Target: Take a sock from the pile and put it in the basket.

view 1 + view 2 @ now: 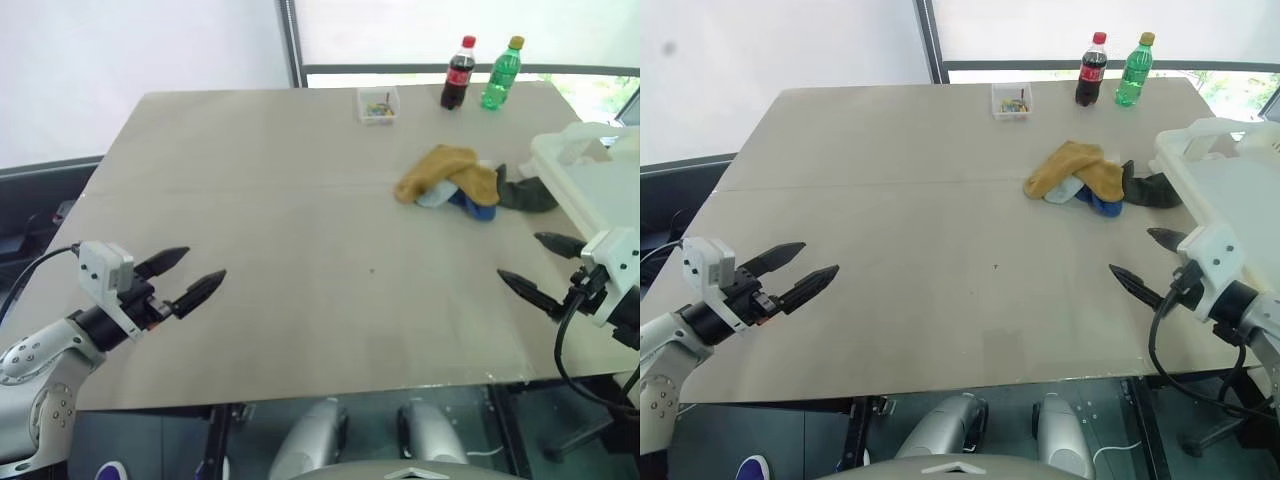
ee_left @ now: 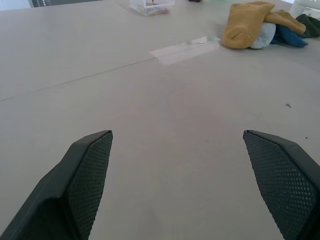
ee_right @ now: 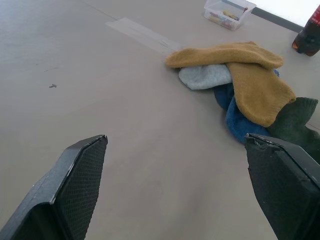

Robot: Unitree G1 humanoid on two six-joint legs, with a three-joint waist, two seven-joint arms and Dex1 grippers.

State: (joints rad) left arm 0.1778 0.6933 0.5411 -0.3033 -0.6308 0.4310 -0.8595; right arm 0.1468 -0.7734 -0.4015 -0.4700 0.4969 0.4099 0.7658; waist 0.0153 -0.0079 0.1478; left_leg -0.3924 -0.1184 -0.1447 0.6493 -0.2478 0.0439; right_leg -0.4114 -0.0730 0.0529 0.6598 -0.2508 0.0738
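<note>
The pile (image 1: 458, 180) of socks lies on the table's right half: a mustard yellow sock (image 3: 250, 75) on top, a pale blue-white one (image 3: 205, 76), a royal blue one (image 3: 235, 117) and a dark grey-green one (image 3: 295, 122) under it. The white basket (image 1: 590, 185) stands at the right edge, just right of the pile. My left gripper (image 1: 190, 275) hovers open over the near left of the table, far from the pile. My right gripper (image 1: 543, 265) hangs open near the front right, a short way in front of the pile and empty.
A small clear box (image 1: 378, 104) of small items sits at the far middle of the table (image 1: 280, 220). A cola bottle (image 1: 459, 73) and a green bottle (image 1: 502, 73) stand at the far right edge. A taped seam runs across the tabletop.
</note>
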